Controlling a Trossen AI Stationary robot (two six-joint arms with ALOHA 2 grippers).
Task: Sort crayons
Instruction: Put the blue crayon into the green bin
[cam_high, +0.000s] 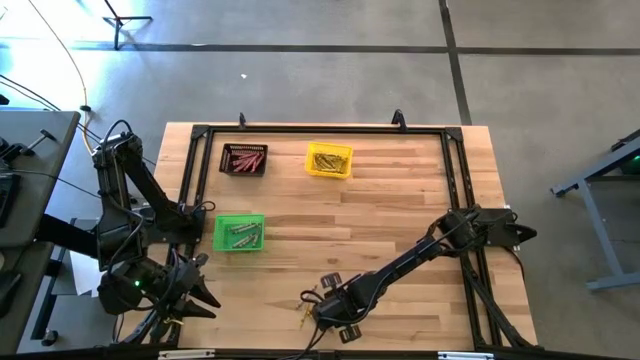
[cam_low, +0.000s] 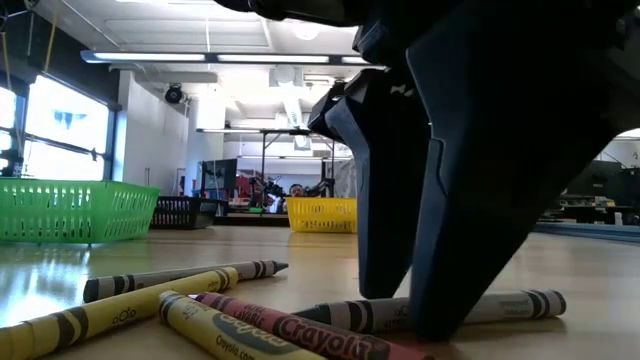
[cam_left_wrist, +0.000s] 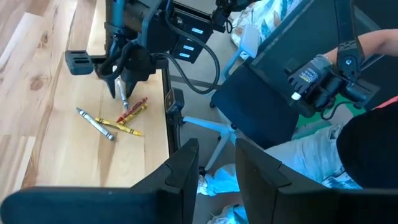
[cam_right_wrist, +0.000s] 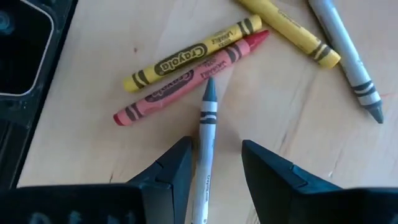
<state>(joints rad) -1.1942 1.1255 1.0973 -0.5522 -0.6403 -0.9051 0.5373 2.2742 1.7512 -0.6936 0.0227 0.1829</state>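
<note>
A pale wooden table (cam_high: 400, 220) with a black frame (cam_high: 452, 180) round its edge. Three small bins stand on it: a black bin (cam_high: 243, 160) and a yellow bin (cam_high: 329, 161) side by side near the far edge, well apart from each other, and a green bin (cam_high: 239, 233) nearer the front on the left. Off the table's left side sits a grey bench (cam_high: 30, 180), and a person's arm (cam_left_wrist: 373, 43) shows beside a dark chair (cam_left_wrist: 273, 106)

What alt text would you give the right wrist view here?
The right gripper hangs open over the wooden table, its dark fingers either side of a grey crayon. Beyond lie a red crayon, two yellow crayons and another grey one.
</note>
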